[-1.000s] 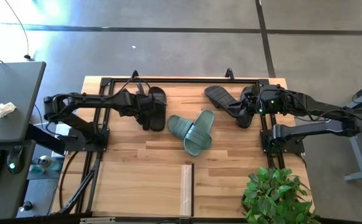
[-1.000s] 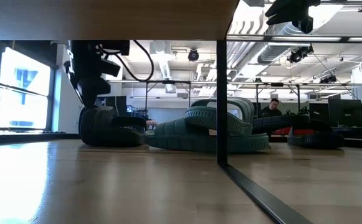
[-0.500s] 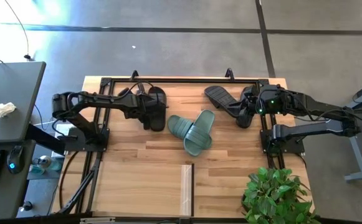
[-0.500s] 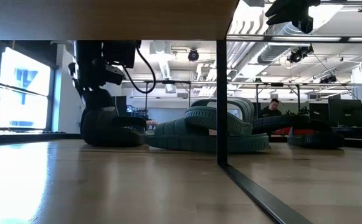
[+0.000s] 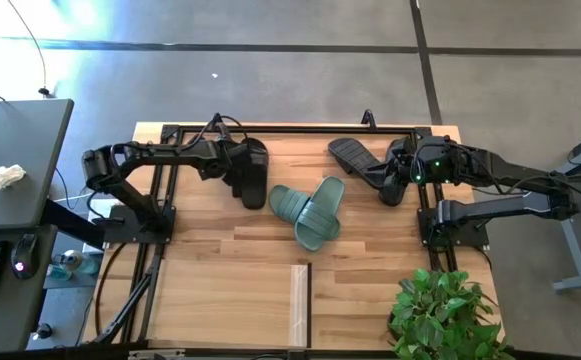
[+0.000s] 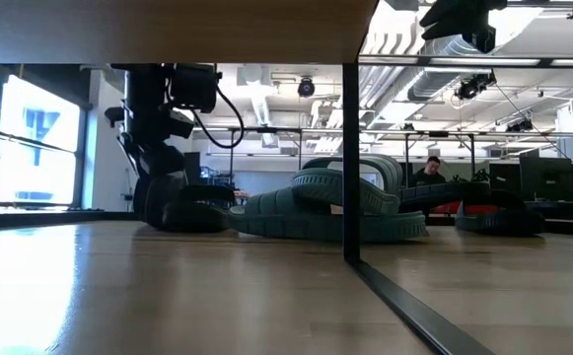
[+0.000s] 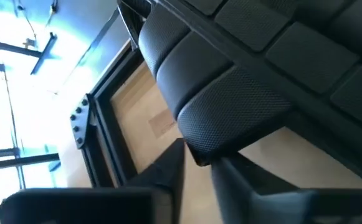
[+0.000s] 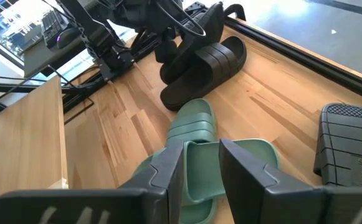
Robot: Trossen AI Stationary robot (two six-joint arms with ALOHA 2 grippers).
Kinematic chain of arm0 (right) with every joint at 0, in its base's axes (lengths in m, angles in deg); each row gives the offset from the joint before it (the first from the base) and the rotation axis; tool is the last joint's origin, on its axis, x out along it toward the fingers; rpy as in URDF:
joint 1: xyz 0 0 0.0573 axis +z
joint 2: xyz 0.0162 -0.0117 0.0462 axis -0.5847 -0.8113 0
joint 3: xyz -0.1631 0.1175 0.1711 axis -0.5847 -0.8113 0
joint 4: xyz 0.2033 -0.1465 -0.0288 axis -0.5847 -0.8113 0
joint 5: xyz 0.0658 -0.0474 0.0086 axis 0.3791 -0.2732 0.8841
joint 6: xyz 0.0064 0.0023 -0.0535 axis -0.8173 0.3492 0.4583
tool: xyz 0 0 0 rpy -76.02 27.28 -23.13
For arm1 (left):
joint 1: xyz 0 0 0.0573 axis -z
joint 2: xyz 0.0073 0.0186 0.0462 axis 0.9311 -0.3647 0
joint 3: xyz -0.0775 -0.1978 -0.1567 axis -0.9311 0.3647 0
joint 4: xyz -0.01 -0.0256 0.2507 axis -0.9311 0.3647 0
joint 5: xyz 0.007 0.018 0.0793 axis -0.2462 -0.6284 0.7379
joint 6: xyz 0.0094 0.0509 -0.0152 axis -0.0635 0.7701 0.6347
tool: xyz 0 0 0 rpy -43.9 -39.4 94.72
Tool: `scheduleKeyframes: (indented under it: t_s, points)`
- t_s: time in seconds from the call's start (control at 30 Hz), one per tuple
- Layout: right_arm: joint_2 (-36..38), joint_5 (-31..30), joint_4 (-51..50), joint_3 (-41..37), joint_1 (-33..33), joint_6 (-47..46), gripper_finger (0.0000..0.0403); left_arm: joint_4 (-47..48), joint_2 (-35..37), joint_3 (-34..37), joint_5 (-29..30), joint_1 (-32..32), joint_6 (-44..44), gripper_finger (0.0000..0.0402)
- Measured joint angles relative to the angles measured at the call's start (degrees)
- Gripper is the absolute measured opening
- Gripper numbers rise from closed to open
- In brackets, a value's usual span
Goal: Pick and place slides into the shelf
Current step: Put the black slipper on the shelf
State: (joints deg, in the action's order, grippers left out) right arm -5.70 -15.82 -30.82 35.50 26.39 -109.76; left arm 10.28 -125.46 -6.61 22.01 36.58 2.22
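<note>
On a wooden table (image 5: pixel 230 290) seen from above, the left gripper (image 5: pixel 232 160) sits over a black pair (image 5: pixel 250 172) of slides near the far-left corner, its fingers (image 7: pixel 168 174) drawn nearly together beside the edge of one textured black sole; whether they are truly clamping it cannot be told. From table height the arm's dark wrist stands directly over that pair (image 6: pixel 182 209), which rests on the wood. At the table's centre, the 2 sage-green slides (image 5: pixel 310 210) lie overlapped, one propped across the other, untouched by either arm. To the right, the right gripper (image 5: pixel 398 172) hovers over the other black slides (image 5: pixel 360 160) by the far-right corner, and its own camera, looking across the table, shows its fingers (image 8: pixel 168 168) parted and empty, framing the green pair (image 8: pixel 193 143) well beyond. Only a board edge and dark upright (image 6: pixel 349 158) close to the low camera may belong to the shelf; nothing appears to sit under it. By this evidence the job is barely begun: none of the slides visible has been shelved, all remain on the tabletop, and the 1st lift on the left appears only to be starting. A potted plant (image 5: pixel 440 310) marks the near-right corner.
</note>
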Motion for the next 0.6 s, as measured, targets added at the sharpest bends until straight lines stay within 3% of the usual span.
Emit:
scheduleKeyframes:
  t_s: [0.1, 0.37, 0.6]
  points:
    - [0.0, -0.9, 0.0, 0.0, 0.0, 0.9, 0.0092, -0.9, 0.0, 0.0, 0.0, 0.1, 0.1, 0.001]
    - [0.0, -2.6, 0.0, 0.0, 0.0, 1.4, 0.0092, -0.7, 1.3, 0.0, 0.1, 0.2, -0.9, 0.0007]
    - [0.0, -2.8, 0.0, 0.0, 0.0, 2.3, 0.0092, 5.6, 5.8, -1.9, 1.0, 3.0, -2.1, 0.0003]
